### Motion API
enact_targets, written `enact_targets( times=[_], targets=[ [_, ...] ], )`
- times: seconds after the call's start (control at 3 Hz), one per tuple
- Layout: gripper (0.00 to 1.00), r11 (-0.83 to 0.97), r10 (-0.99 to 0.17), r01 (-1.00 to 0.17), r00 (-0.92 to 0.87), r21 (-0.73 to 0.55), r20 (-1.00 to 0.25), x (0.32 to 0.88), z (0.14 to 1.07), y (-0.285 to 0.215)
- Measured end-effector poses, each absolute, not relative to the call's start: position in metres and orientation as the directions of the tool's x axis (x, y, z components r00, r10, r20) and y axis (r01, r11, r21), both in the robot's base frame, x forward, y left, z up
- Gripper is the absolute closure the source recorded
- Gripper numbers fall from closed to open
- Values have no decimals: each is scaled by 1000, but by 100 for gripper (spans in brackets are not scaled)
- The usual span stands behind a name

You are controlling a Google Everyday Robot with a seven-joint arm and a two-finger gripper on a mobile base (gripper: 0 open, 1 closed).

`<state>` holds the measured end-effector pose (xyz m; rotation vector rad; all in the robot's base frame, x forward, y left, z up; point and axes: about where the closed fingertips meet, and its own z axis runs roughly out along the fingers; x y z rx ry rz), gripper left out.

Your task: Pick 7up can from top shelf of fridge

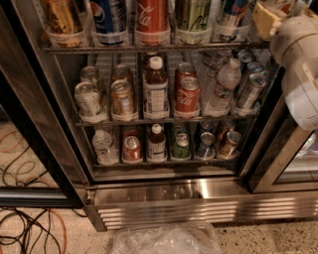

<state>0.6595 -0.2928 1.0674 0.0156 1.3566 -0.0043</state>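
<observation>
Bent in from the right, white arm [298, 49] with gripper [264, 20] level with the right end of the fridge's [198, 193] top shelf [149, 48]. Partly open. Just beside it, partly hidden, the 7up can [287, 6].

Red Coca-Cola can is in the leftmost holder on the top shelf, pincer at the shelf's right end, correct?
Not leftmost: the camera view shows the red Coca-Cola can third from left on the top shelf, between a Pepsi can and an olive-green can. The pincer is at the shelf's right end.
</observation>
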Motion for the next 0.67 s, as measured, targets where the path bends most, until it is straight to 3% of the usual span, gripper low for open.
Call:
enact_targets(
  times=[0.33, 0.67],
  targets=[
    [37, 999, 11, 31, 213, 18, -977, 661, 1067, -296],
    [56, 1000, 3, 20, 205, 7, -979, 662, 1066, -292]
  ],
)
